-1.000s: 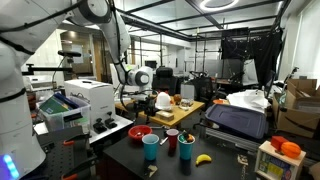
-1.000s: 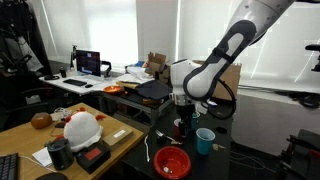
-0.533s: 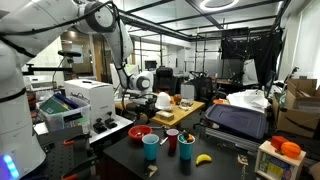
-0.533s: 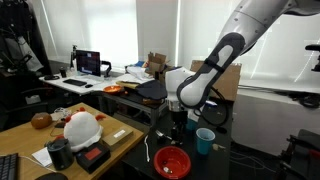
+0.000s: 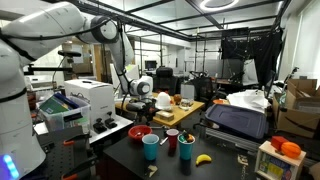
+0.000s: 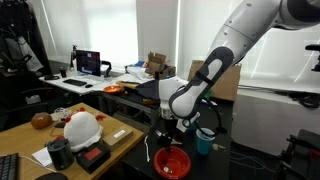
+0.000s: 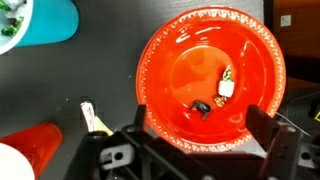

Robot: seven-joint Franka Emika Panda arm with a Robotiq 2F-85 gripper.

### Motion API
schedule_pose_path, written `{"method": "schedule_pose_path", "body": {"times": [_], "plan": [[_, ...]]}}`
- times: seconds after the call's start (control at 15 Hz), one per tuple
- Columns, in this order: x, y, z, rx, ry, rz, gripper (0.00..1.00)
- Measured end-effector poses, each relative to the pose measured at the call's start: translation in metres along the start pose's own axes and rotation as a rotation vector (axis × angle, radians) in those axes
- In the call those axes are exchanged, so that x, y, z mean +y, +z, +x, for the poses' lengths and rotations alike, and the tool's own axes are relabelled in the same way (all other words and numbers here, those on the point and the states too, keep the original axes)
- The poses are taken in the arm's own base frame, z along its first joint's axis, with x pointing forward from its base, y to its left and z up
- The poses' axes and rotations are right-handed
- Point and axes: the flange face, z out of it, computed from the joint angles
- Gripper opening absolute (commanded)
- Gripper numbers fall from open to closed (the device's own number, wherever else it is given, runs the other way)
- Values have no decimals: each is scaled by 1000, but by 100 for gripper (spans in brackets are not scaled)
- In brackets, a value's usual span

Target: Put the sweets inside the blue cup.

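In the wrist view a red bowl (image 7: 210, 70) lies right under my gripper (image 7: 200, 125). It holds a pale wrapped sweet (image 7: 226, 86) and a dark one (image 7: 201, 106). My jaws are open, one over each side of the bowl's near rim, with nothing between them. The blue cup (image 7: 45, 20) stands at the top left with something green inside. Another wrapped sweet (image 7: 92, 118) lies on the dark table beside the bowl. In both exterior views my gripper (image 6: 167, 135) hangs just above the red bowl (image 6: 172, 160) (image 5: 140, 132), with the blue cup (image 6: 204, 140) (image 5: 151, 147) close by.
A red cup (image 5: 172, 134), another blue cup (image 5: 172, 138) and a banana (image 5: 203, 158) share the black table. A white box stands off to one side of the bowl. A white plush toy (image 6: 82, 127) sits on the wooden desk alongside.
The arm has swung sideways and lower, bringing the open gripper from near the cups to above the red bowl. The cups and bowl have not moved.
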Motion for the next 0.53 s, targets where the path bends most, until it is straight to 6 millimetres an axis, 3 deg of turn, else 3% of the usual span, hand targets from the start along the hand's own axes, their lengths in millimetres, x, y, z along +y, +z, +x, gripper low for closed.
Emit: {"method": "schedule_pose_path", "body": {"times": [0.53], "plan": [[-14,28,15,-8,208,40,100]]}}
